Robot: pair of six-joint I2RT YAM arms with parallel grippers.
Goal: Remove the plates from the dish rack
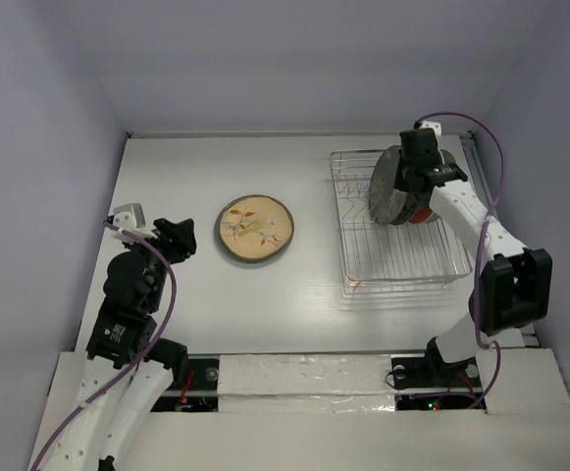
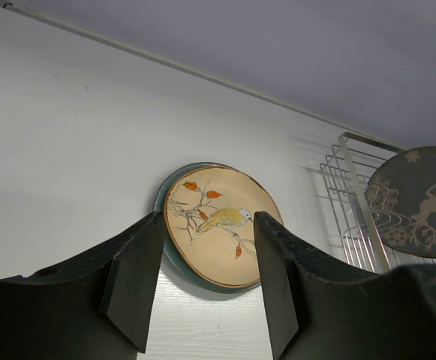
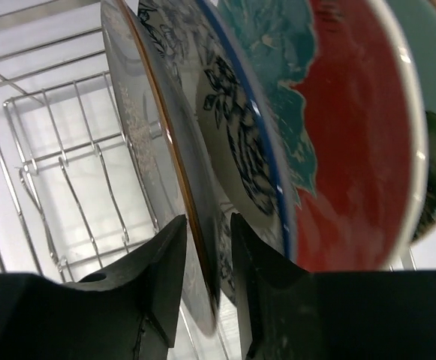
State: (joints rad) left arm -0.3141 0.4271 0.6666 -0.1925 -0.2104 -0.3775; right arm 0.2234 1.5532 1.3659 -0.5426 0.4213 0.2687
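Observation:
The wire dish rack [image 1: 402, 263] stands at the right of the table, with several plates upright in its far end. My right gripper [image 1: 409, 183] reaches down over them. In the right wrist view its jaws [image 3: 208, 225] straddle the rim of the outermost dark plate [image 3: 165, 150], narrow gaps showing on both sides. Behind it stand a white plate with blue pattern [image 3: 236, 127], a red and teal plate [image 3: 345, 150] and a pale green one [image 3: 428, 75]. A beige bird plate [image 1: 254, 228] lies on a teal plate [image 2: 160, 202] mid-table. My left gripper [image 1: 179, 238] hovers open just left of that stack, holding nothing.
The rack's near half [image 1: 392, 245] holds only bare slot wires. White walls close in the table at the back and both sides. The rack's right side runs close to the table's right edge [image 1: 473, 196].

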